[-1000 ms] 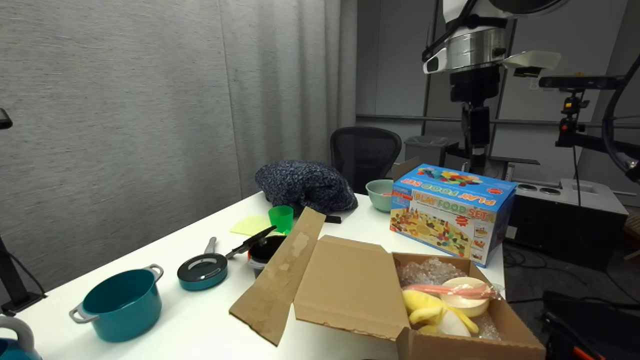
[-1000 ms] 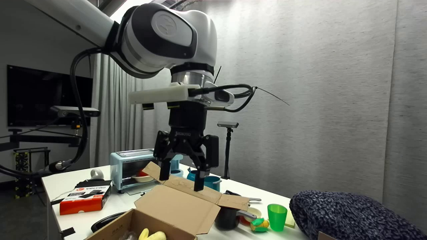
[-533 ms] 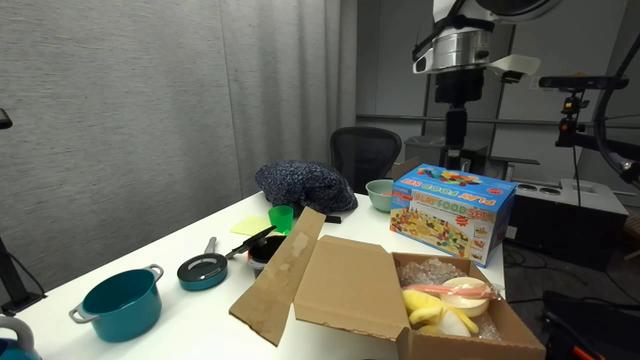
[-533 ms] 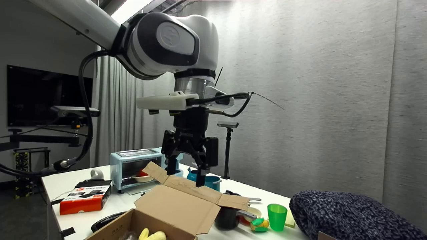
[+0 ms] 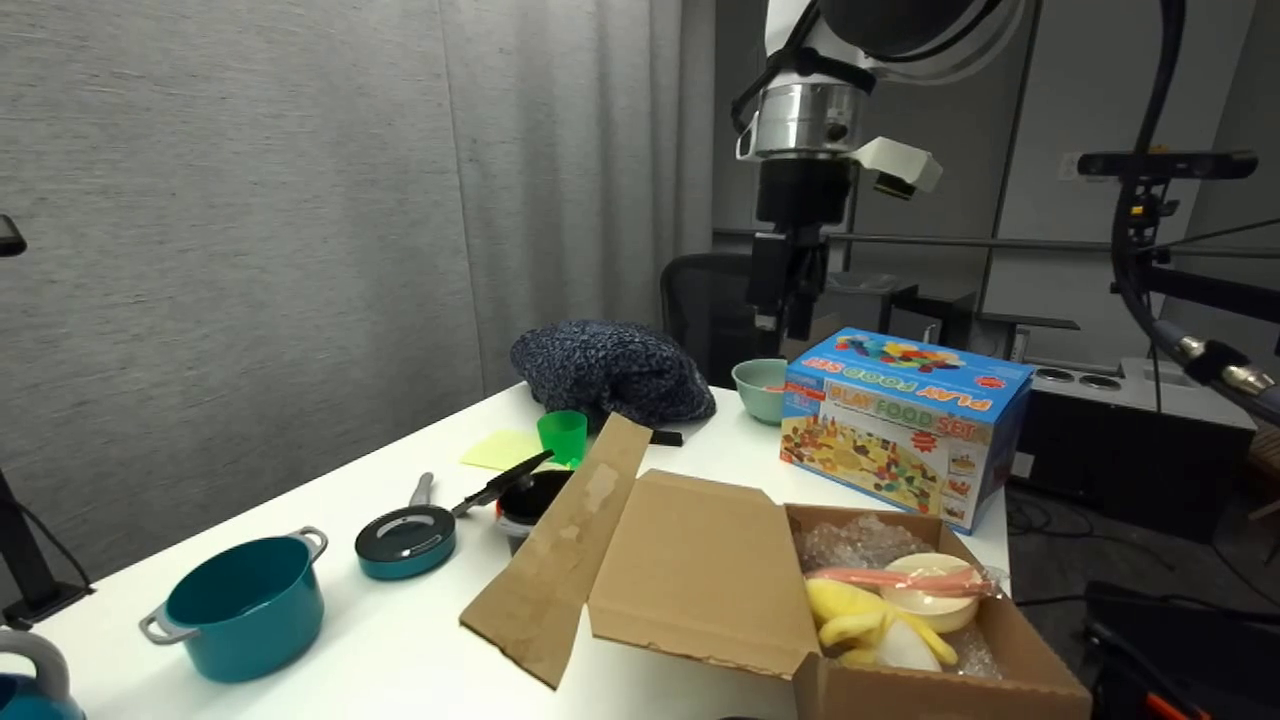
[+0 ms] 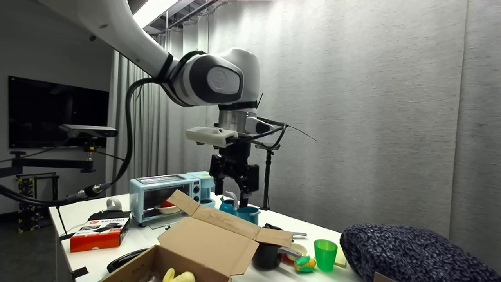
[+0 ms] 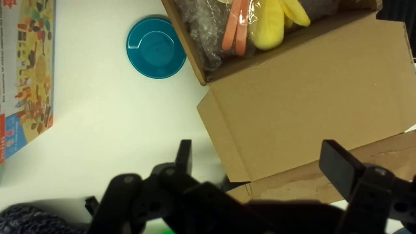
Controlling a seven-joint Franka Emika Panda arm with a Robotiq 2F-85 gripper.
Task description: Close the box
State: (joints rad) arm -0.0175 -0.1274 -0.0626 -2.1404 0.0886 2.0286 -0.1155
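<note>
The box is a brown cardboard carton with its lid flap folded open, seen in both exterior views (image 5: 705, 575) (image 6: 209, 244) and the wrist view (image 7: 308, 97). A narrower creased flap (image 5: 560, 560) extends from the lid's far edge. Inside lie bubble wrap, a cream bowl (image 5: 930, 590), pink utensils (image 7: 239, 26) and a yellow soft item (image 7: 268, 27). My gripper (image 5: 785, 325) (image 6: 231, 197) (image 7: 255, 152) is open and empty. It hangs in the air above the table, pointing down. In the wrist view its fingers lie over the lid's corner and outer flap. No barcode label shows.
A blue play food set box (image 5: 880, 430) stands beside the carton. A black pot (image 6: 266, 256), green cup (image 6: 325, 254), teal pot (image 5: 245, 605) and pan (image 5: 405, 540) stand near the flap. A dark knitted cloth (image 5: 610, 370) and a blue toaster oven (image 6: 162, 197) are on the table.
The arm and gripper have moved left and lower in one exterior view, right and farther from the camera in another. The gripper looks slightly turned. The box and its flaps have not moved.
</note>
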